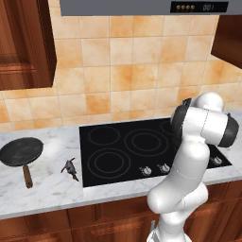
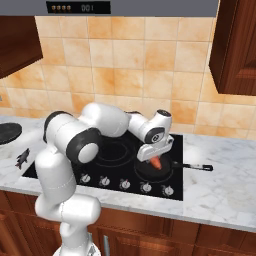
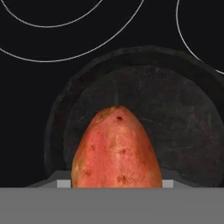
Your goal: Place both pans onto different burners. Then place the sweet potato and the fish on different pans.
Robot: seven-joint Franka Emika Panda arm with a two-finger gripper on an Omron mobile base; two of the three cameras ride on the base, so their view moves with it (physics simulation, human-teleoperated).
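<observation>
hand view: claw (image 2: 157,162) grips sweet potato (image 3: 117,151) above pan (image 3: 183,118) (centred within rim).

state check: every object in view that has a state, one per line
gripper: shut on sweet potato, over the pan on the cooktop
sweet potato: held, above that pan
thin-handled pan: on a right-hand burner
wooden-handled pan: on the counter left of the cooktop, not on a burner
fish: on the counter, between that pan and the cooktop
cooktop: left burners bare
</observation>
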